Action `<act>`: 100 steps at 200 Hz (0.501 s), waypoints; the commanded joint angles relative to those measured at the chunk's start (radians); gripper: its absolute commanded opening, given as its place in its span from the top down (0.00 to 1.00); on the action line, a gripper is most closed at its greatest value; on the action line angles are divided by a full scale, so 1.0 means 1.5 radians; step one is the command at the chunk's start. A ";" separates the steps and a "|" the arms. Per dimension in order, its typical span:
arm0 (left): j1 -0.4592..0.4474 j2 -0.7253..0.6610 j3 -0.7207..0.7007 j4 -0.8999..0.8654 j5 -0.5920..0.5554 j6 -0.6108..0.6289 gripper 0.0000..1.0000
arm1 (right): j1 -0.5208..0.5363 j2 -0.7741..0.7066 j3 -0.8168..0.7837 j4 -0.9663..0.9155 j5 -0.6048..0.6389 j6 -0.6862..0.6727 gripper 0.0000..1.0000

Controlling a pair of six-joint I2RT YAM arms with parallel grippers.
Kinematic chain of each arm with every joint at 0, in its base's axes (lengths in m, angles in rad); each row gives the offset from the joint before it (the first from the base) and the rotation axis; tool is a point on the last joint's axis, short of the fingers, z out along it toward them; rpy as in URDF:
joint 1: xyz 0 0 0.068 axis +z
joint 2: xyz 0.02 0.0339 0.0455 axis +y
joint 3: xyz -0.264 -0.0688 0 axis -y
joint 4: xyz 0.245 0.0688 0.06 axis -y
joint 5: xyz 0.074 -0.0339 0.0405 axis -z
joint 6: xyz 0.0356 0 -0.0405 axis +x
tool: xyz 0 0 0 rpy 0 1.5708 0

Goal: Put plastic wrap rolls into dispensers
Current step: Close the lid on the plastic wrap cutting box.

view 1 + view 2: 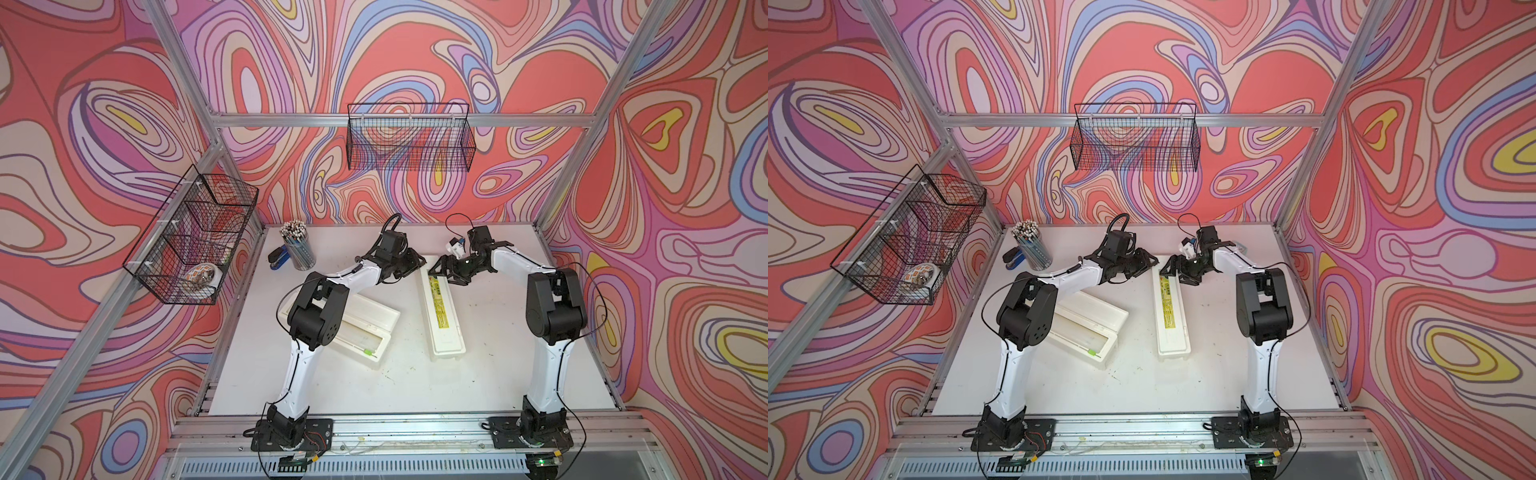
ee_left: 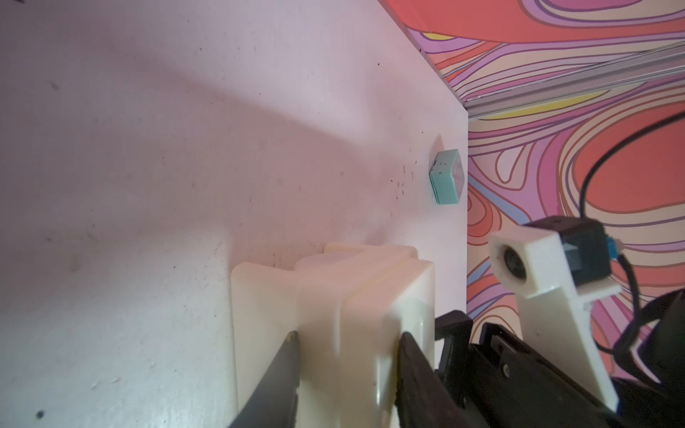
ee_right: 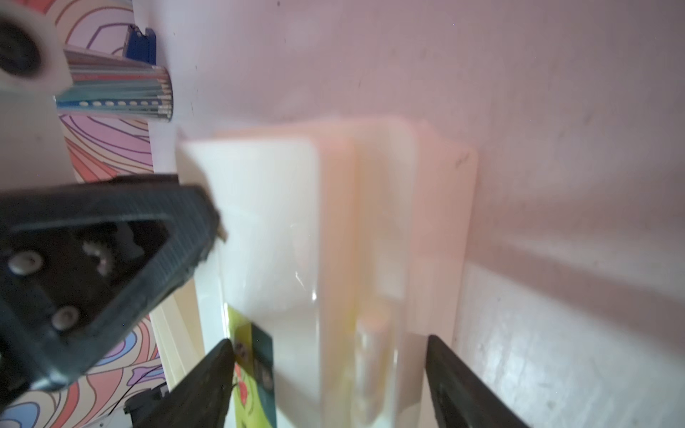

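1. Labelled dispenser (image 1: pixel 444 328): lies on the table (image 1: pixel 374 386) just to 3 o'clock of centre. Its long axis runs 12 to 6, yellow strip up, lid down or nearly so. In the right wrist view a pale, blurred cylinder shows along it. You may take this for a plastic wrap roll (image 3: pixel 370 355), though it is not certain.
2. Left gripper (image 2: pixel 348 344): easing open around that dispenser's 12 o'clock end.
3. Right gripper (image 3: pixel 328 342): jaws wide, astride the same end, holding nothing.
4. Open dispenser (image 1: pixel 365 322): at 9 o'clock of centre, partly under the left arm, lid thrown back. The green slider tab (image 1: pixel 368 352) is exposed and no roll is seen inside.
5. No other roll shows in any view.
6. Progress, as a judgement: count roughly half done. The open dispenser is left for you to fill and shut.
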 commanded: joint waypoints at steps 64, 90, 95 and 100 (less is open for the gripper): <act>-0.008 0.036 -0.035 -0.052 0.043 0.083 0.28 | 0.009 0.010 -0.080 -0.032 0.026 -0.041 0.23; -0.001 0.041 -0.031 -0.009 0.056 0.074 0.25 | 0.015 0.030 -0.055 -0.070 0.042 -0.056 0.26; 0.000 0.039 -0.030 -0.007 0.054 0.078 0.25 | 0.017 0.033 -0.050 -0.078 0.048 -0.058 0.26; 0.001 0.037 -0.027 -0.009 0.051 0.085 0.25 | 0.019 0.036 -0.045 -0.087 0.053 -0.062 0.26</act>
